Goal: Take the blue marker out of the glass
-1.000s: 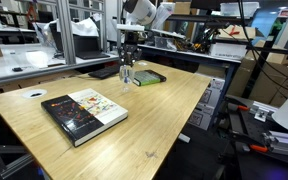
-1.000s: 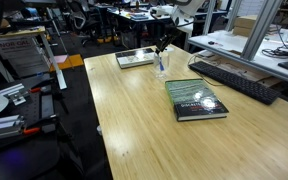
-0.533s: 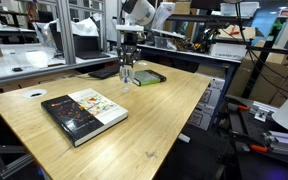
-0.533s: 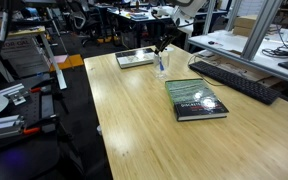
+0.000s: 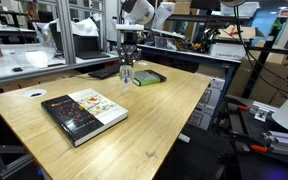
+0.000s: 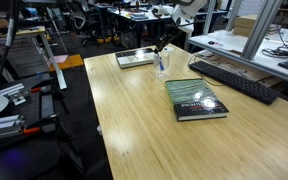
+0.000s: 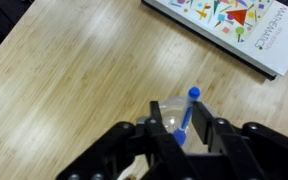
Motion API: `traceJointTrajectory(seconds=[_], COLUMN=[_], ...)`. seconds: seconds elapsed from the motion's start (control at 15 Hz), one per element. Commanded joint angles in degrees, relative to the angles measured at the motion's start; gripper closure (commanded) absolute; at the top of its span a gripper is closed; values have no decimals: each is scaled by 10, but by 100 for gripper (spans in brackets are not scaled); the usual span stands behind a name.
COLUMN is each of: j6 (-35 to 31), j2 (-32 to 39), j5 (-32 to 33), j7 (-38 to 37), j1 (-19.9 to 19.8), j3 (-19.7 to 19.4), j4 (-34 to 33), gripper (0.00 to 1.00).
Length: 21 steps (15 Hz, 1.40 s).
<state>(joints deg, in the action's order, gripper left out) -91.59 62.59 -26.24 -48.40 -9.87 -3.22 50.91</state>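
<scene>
No shift since before: end effector (image 7: pixel 187 130) spread astride blue marker (image 7: pixel 188 112) in glass (image 7: pixel 169 106).

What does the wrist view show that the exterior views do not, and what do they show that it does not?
Only the wrist view makes plain the blue marker leaning in the glass, with the gripper open around it. Only an exterior view shows the green book beside the glass, and the arm above. Both show the glass, the wooden table and the large book.
</scene>
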Motion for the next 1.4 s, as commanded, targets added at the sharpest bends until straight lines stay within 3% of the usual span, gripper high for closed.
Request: traceJointTrajectory(seconds=[0.0,0.47,0.67,1.07,1.13,1.2,1.33], j6=[46,71,63,59,57,45,48], j2=[21,34,37,41,42,62,72], j5=[15,28,18,15,13,27,23], j7=[-1,1,6,10,12,-28,-32], j1=[-13,-13,-7,-8,-9,11,19], j3=[15,15,5,7,8,20,40], j4=[-47,-75,-77,-85,-86,-120,-136], gripper=[49,62,58,34,33,39,44])
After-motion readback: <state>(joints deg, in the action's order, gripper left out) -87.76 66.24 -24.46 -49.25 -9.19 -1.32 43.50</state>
